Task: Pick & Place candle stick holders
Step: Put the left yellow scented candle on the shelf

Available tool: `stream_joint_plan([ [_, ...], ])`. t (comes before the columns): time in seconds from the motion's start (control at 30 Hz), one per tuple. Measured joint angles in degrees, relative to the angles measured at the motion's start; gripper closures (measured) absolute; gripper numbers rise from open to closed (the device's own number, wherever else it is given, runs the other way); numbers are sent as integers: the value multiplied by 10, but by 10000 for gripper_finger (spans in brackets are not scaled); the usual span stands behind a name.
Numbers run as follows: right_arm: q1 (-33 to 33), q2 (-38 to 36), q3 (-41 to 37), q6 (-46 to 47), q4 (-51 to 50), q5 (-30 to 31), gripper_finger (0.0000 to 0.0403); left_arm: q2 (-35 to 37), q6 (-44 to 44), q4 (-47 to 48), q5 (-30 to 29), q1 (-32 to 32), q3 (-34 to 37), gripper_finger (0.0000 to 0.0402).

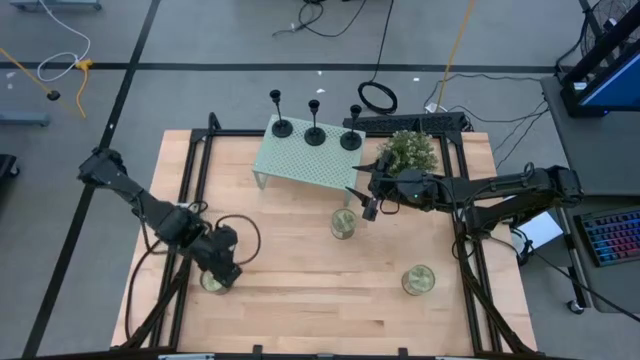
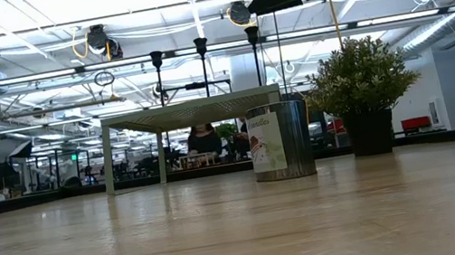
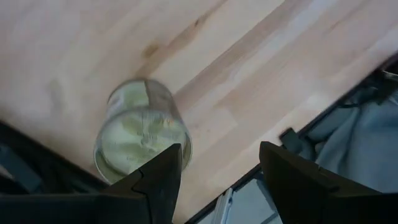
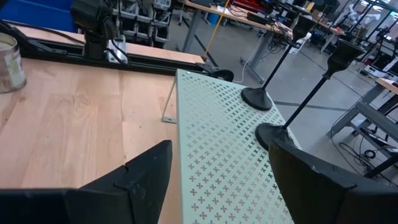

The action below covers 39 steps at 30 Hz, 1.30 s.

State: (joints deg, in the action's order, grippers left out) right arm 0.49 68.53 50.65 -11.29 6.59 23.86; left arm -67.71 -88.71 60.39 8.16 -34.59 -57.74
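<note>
Three black candle stick holders (image 1: 283, 127) (image 1: 315, 135) (image 1: 351, 140) stand upright on their round bases in a row on a pale green perforated stand (image 1: 300, 160) at the table's far middle. They also show in the low view (image 2: 201, 49), and two show in the right wrist view (image 4: 260, 98) (image 4: 273, 134). My right gripper (image 1: 362, 200) (image 4: 217, 180) is open and empty. It hovers just off the stand's near right corner, pointing toward the holders. My left gripper (image 1: 220, 275) (image 3: 217, 180) is open and empty at the near left, above and beside a metal can (image 3: 142, 130).
Metal cans with pale greenish labels stand at the table's middle (image 1: 343, 223), near right (image 1: 418, 280) and near left (image 1: 212, 283). A potted plant (image 1: 408, 152) stands right of the stand, close to my right arm. Black rails (image 1: 195, 170) run along the table's edges.
</note>
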Motion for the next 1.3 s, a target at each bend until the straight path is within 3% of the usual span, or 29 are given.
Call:
stream_joint_plan([
  [0.33, 0, 0, 0, -4, 0, 0, 140, -98, -137, 10, -1, -48, 0, 179],
  [0.73, 0, 0, 0, -6, -1, 0, 140, -154, -174, 11, -6, -65, 0, 184],
  [0.87, 0, 0, 0, -6, 0, -1, 140, -157, -169, 12, -8, -65, 0, 225],
  [1.13, 0, 0, 0, -19, 0, -1, 140, -157, -164, 27, -17, -64, 0, 377],
  [1.3, 0, 0, 0, -19, 0, -2, 140, -157, -146, 28, -5, -58, 0, 387],
])
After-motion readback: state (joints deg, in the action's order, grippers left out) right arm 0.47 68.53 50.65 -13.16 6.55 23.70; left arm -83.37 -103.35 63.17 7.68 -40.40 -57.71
